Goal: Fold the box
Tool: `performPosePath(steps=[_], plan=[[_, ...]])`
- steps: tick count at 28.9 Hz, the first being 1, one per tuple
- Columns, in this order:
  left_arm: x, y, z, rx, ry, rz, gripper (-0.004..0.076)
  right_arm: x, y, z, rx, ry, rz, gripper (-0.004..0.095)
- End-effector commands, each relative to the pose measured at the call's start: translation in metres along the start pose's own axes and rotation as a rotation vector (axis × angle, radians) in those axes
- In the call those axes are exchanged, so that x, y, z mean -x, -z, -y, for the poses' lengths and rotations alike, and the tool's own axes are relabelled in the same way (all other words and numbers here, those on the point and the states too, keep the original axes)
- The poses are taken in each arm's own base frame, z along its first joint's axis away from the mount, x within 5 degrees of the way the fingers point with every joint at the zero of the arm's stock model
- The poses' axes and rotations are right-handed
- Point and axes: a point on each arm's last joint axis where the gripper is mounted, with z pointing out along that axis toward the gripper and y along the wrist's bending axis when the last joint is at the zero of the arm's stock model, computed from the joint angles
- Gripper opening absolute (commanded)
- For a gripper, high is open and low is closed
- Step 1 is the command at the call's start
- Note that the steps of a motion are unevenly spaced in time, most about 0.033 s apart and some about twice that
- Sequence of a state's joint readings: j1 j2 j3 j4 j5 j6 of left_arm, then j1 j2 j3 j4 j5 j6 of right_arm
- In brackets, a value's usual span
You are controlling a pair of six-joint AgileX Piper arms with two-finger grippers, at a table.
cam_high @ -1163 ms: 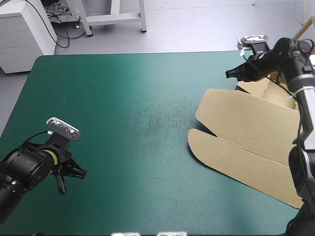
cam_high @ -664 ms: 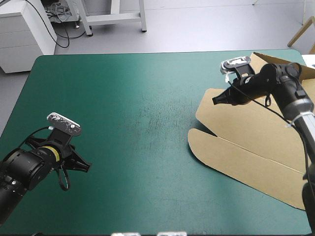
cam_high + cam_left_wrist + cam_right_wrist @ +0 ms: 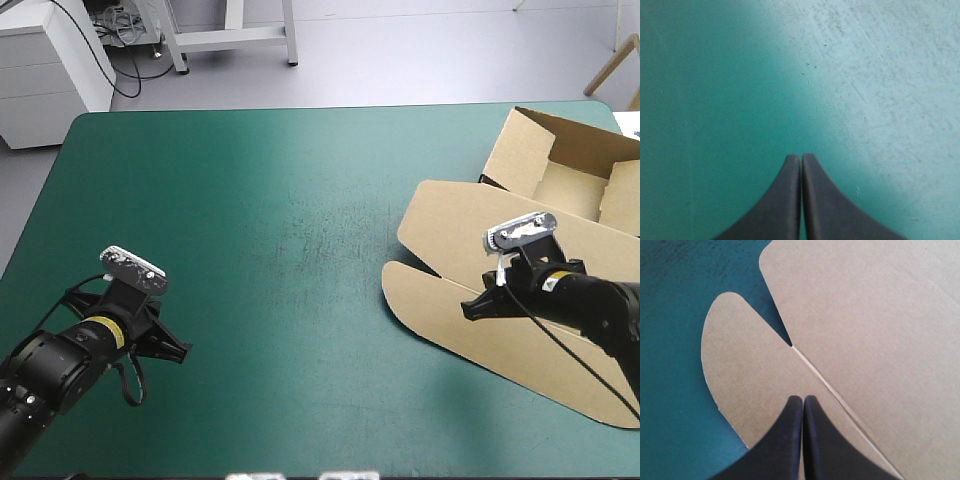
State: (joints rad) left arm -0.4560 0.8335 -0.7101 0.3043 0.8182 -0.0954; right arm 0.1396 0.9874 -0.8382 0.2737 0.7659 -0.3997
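The brown box (image 3: 450,225) lies half-formed on the teal-green cover (image 3: 280,220), its open tray (image 3: 575,185) with walls raised at the end farthest from the robot and its lid (image 3: 520,255) spread flat on the cover from the tray's nearer wall. The lid ends in a rounded flap (image 3: 430,300) at the box's nearer, inner corner, the part of the box that lies closest to the left arm. The right gripper (image 3: 468,308) hangs over that flap, its black fingers (image 3: 790,440) pressed together into a single point with nothing between them; whether the tips touch the board cannot be told. From the right wrist, the closed right gripper (image 3: 803,399) sits above the box (image 3: 855,315) at the rounded flap (image 3: 740,355), its tip just short of the crease (image 3: 825,382) that runs back from the notch (image 3: 789,344) dividing the flap from the lid's larger panel, with the cover (image 3: 670,340) showing beyond the flap's curved edge. The left gripper (image 3: 183,352) is well apart from the box, out across the open cover on the side the rounded flap faces, and points roughly toward the box. Its own view shows the left gripper (image 3: 801,157) with fingers (image 3: 785,205) likewise drawn tight together, empty, above bare, faintly scuffed cover (image 3: 715,75) with no part of the box in sight.
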Motion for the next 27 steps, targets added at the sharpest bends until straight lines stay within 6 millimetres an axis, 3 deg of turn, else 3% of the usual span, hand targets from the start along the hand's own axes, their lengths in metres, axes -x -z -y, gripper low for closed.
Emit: performPosePath(steps=[1, 7, 18, 27], plan=[[0.004, 0.013, -0.003, 0.005, 0.018, 0.113, -0.0010, 0.000, 0.019, -0.003, -0.027, 0.022, 0.115, -0.0018], [-0.018, 0.021, -0.001, -0.002, 0.037, 0.139, -0.0010, -0.015, 0.027, -0.008, -0.032, 0.047, 0.134, -0.0019], [-0.055, 0.017, 0.007, -0.030, 0.060, 0.131, -0.0010, -0.035, 0.011, -0.009, -0.019, 0.035, 0.079, -0.0018], [-0.064, 0.017, 0.008, -0.040, 0.073, 0.081, -0.0010, -0.048, 0.005, -0.012, 0.014, 0.006, 0.025, -0.0019]])
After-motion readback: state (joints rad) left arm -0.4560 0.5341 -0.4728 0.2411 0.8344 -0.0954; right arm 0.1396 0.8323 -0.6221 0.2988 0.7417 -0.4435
